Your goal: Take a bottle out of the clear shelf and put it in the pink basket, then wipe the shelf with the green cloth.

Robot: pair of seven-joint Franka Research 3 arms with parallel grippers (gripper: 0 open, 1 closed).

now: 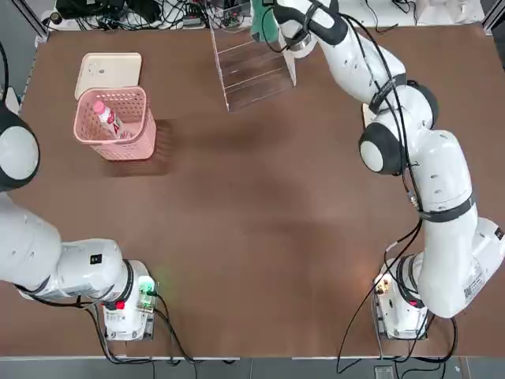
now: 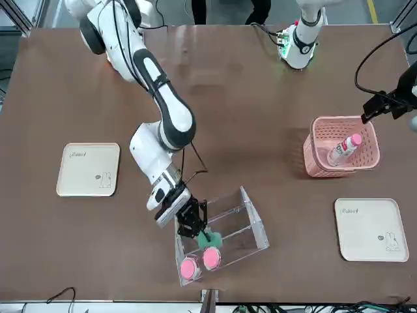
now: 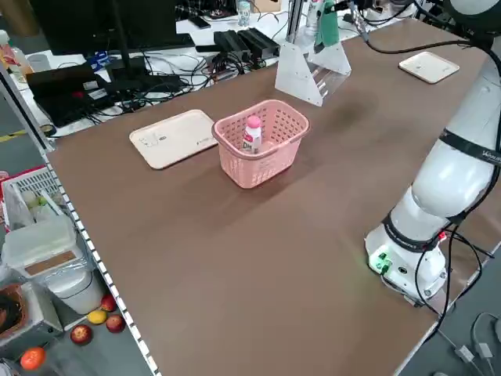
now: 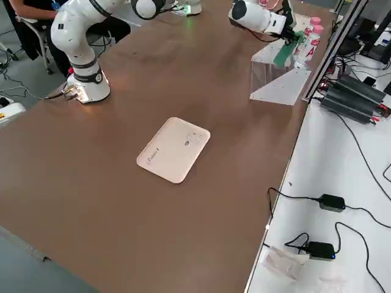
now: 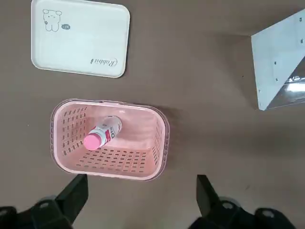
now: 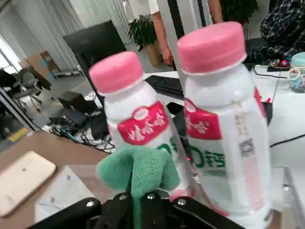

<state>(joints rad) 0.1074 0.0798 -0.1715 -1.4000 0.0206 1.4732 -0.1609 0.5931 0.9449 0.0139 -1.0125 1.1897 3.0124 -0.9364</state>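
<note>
Even overhead light fills my tabletop [image 1: 252, 237], and the pink basket [image 1: 118, 126] drops a soft shadow toward the clear shelf [image 1: 252, 71]. Beyond that shelf, everything behind the close, large bottles blurs.

1. The table [image 1: 260, 237] is a wide brown surface, and both arm bases stand on its near edge.
2. The pink basket [image 1: 140, 138] sits on the table toward the robot's left side, far from the bases.
3. A cream tray [image 1: 110, 69] lies flat just beyond the basket, its near edge hidden behind the basket's rim in the top view.
4. A second cream tray [image 2: 88, 169] lies flat on the robot's right side, well apart from the basket.
5. The clear shelf [image 1: 252, 71] stands at the far edge, between the two trays.
6. Two pink-capped bottles [image 2: 197, 263] stand in the shelf.
</note>
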